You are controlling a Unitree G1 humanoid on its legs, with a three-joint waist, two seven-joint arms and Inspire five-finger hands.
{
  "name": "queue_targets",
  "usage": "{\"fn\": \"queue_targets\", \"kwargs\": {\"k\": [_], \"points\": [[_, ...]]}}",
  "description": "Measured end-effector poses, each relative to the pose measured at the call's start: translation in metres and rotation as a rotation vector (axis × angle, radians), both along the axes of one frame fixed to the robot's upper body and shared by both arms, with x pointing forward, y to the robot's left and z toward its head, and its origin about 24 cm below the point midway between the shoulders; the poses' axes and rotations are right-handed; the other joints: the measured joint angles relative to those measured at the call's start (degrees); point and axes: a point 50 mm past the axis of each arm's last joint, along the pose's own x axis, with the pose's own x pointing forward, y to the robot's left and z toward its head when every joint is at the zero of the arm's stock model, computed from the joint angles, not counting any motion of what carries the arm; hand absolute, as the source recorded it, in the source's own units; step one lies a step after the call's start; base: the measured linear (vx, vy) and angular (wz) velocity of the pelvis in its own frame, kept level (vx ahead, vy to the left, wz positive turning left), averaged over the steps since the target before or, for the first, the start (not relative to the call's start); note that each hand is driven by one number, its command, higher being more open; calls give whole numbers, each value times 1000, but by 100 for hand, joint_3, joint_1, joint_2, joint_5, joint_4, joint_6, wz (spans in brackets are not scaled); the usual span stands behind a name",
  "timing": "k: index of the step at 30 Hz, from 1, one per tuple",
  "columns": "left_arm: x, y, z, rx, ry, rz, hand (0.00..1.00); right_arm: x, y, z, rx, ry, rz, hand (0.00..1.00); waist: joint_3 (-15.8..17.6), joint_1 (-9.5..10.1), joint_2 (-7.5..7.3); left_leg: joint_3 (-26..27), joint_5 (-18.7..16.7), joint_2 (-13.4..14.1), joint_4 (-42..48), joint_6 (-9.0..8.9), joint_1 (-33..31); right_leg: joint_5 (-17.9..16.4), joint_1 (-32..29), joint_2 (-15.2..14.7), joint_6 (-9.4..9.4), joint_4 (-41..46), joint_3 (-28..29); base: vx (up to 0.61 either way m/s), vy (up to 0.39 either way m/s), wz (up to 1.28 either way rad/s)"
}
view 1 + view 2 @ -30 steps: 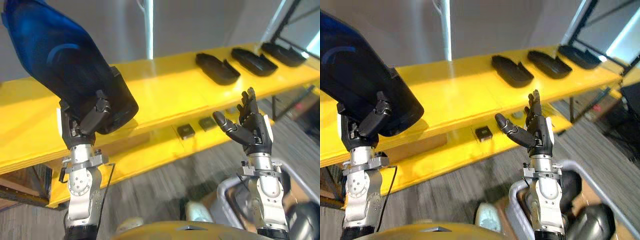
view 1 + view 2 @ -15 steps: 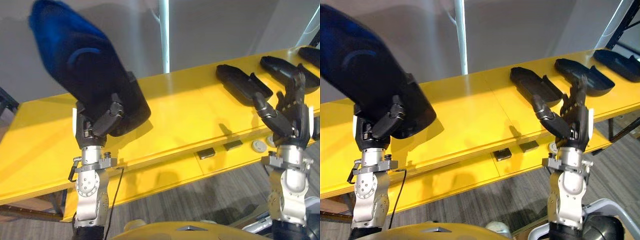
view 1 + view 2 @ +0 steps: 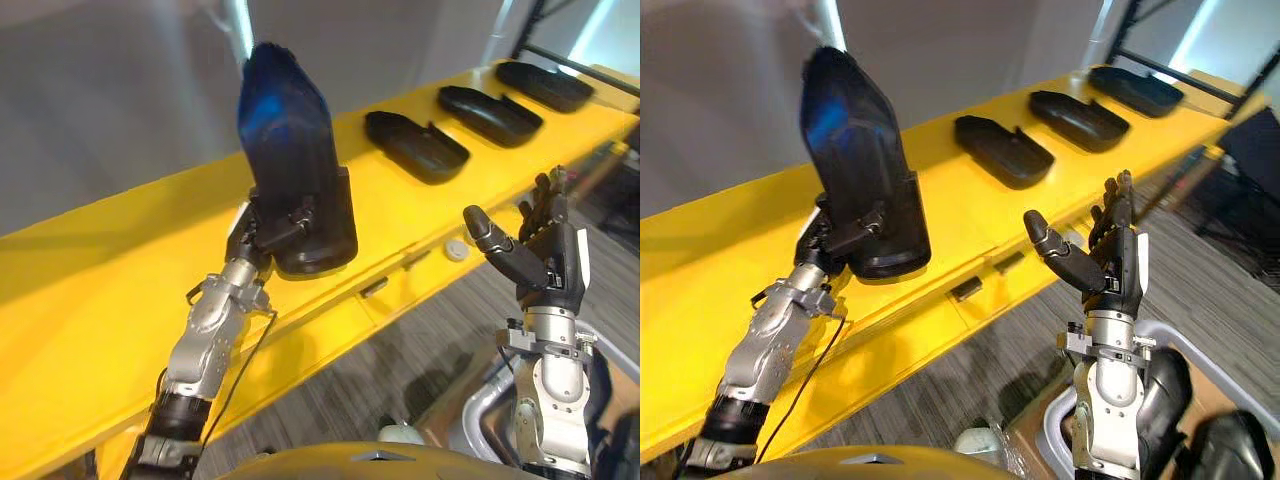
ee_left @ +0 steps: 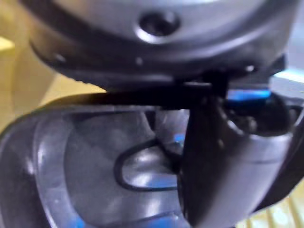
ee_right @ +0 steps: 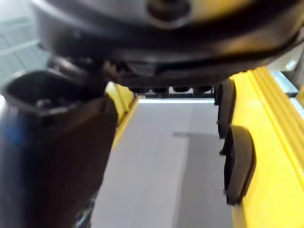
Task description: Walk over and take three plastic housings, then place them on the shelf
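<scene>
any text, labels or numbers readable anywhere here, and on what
None readable. The black housing in the left hand and the three housings on the yellow shelf show no print; the small pieces on its lower ledge are too small to tell.

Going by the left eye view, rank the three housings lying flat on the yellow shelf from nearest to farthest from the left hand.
1. Left housing: the flat one closest along the shelf to the left hand, which grips a fourth, upright housing.
2. Middle housing: one place further right.
3. Right housing: towards the shelf's far right end.
</scene>
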Motion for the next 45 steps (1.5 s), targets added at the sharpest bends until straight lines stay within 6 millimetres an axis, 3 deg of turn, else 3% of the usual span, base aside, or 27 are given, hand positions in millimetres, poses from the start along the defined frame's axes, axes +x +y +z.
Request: {"fn": "queue_targets", "kwargs": {"k": [3,7,11,21,28,29,37,45], "points": [[19,8,-8,16,85,88,0,-2,1,-2,-23,23,38,100,6,-170,89,169,87,2,-168,-5,133,56,-51,69,-6,0,153,-55,-19,-33],[29,14,-7,-8,119,166,0,-5,8,-9,-24,58,93,100,-2,-195,168,267,227,5,-380,-7,172,84,-158,140,-21,0,212,-30,-22,-8],[40,20,-8,-12,174,244,0,-1,24,-12,-21,71,187,100,7,-191,176,289,281,5,-405,-11,133,114,-210,162,-14,-1,250,-19,-14,-1],[61,37,-2,-24,278,443,0,1,34,-14,-9,86,238,100,10,-318,178,327,306,0,-408,5,144,168,-211,157,16,-22,318,-3,-2,-1],[71,35,0,-3,325,459,0,-2,42,-13,-3,87,271,100,16,-335,187,368,331,-3,-413,15,150,244,-190,159,22,-112,345,-8,-6,-3],[71,35,-1,-2,326,459,100,-3,43,-13,-2,88,272,100,16,-336,187,368,335,-3,-413,14,150,245,-190,159,22,-112,345,0,0,0],[73,33,-5,39,359,480,100,-3,46,-16,11,97,269,100,21,-338,183,382,378,-8,-416,24,150,306,-165,167,15,-189,350,-4,-4,-1],[73,37,-6,112,371,570,100,-3,47,-16,16,97,273,100,24,-464,179,404,422,26,-418,9,159,307,-171,227,14,-189,355,-2,-5,-1]]}}
